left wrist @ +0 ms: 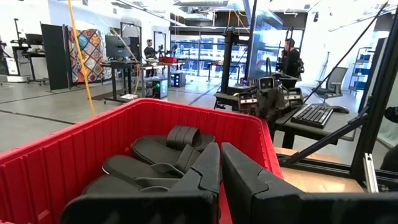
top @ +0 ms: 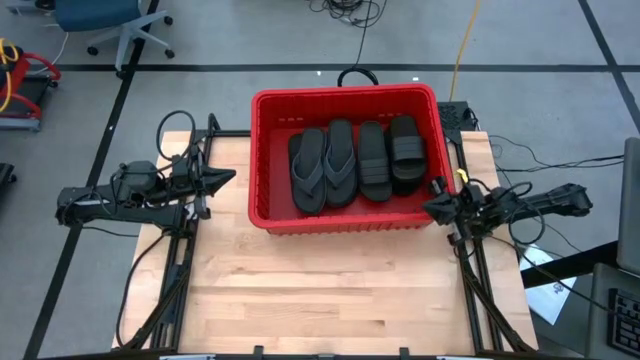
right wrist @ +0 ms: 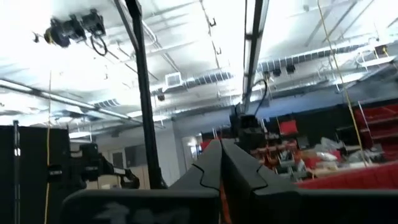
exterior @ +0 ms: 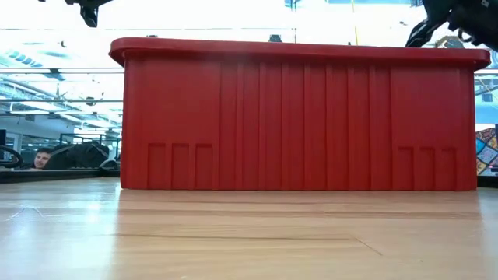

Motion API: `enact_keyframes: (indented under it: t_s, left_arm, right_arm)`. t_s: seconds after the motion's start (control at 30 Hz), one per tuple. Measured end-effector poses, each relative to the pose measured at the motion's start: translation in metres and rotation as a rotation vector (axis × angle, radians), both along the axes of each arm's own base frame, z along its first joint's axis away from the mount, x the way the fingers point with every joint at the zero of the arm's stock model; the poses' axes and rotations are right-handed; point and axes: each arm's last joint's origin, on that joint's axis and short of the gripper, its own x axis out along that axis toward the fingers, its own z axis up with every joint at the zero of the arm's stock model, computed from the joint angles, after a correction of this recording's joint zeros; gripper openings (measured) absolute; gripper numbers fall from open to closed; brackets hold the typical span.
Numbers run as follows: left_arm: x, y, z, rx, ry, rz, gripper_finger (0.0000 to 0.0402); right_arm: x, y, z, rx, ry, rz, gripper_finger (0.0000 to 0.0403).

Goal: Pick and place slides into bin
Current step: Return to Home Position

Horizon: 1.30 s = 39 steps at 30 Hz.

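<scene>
Four slides (top: 355,160) are showing from above inside the bin (top: 345,97), lying side by side with their lengths running near to far. The two on the left are thong flip-flops (top: 325,168); the two on the right are carrying broad band straps. Whether further slides are lying beneath this top layer cannot be told from the high view. The bin is standing on the far half of the counter (top: 330,290), midway between the two arms, and nothing is lying on the near half of the boards.

The left pincer (top: 225,178) is hanging over the counter's left edge, pointing right toward the bin's left wall and clear of it. In the left wrist view its fingers (left wrist: 193,180) are pressing together with only a thin seam between them and are gripping nothing; past them the bin's slotted wall (left wrist: 74,155) and the slides (left wrist: 168,149) inside are showing.

The right pincer (top: 434,208) is hanging just beside the bin's near right corner, pointing left. In the right wrist view its fingers (right wrist: 205,168) are likewise meeting along a narrow seam, holding nothing, and are aiming up at the room's ceiling.

In the low view the bin's near wall (exterior: 296,117) is filling the middle, its base resting flat on the counter (exterior: 249,233). Dark arm parts are entering at both upper corners, above the height of the rim.
</scene>
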Motion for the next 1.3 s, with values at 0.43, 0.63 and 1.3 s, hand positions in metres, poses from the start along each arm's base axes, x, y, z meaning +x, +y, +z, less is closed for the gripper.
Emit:
enact_keyframes:
  t_s: [0.43,0.63,1.3]
  left_arm:
    - [0.0,0.0,0.0,0.0,0.0,0.0,0.0017]
    - [0.0,0.0,0.0,0.0,0.0,0.0,0.0017]
    - [0.0,0.0,0.0,0.0,0.0,0.001,0.0017]
  right_arm:
    - [0.0017,0.0003,-0.0028,-0.008,0.033,-0.002,0.0]
    - [0.0015,0.0002,-0.0025,-0.008,0.03,-0.002,0.0]
    - [0.0014,0.0003,-0.0024,-0.008,0.028,-0.002,0.0]
